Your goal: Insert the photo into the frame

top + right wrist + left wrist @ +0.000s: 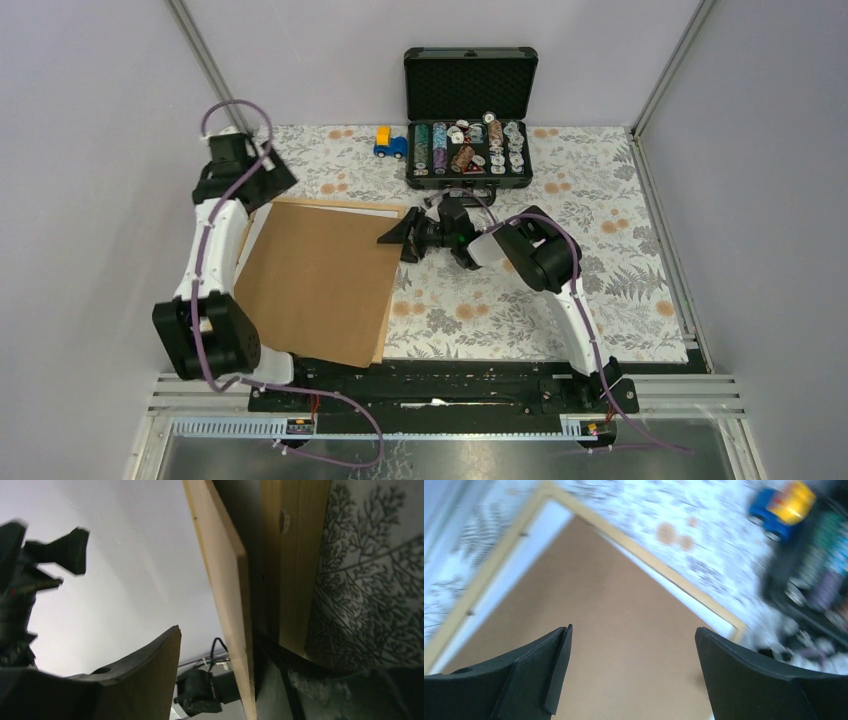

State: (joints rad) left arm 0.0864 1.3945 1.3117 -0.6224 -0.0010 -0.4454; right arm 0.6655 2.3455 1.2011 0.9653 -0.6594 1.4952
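Both unclamped — my left gripper wide above brown rectangular hardboard sheet, right gripper half-open astride its edge, thin light-wood frame beneath.

1. On my screen the table is covered by a pale cloth printed with grey ferns and orange flowers.
2. The frame lies flat on the cloth at the left, mostly hidden under a brown board that sits askew over it.
3. At the far edge a black case stands open, lid upright, its tray filled with rows of chips.
4. A blue and yellow toy truck sits just left of the case, well apart from the frame.
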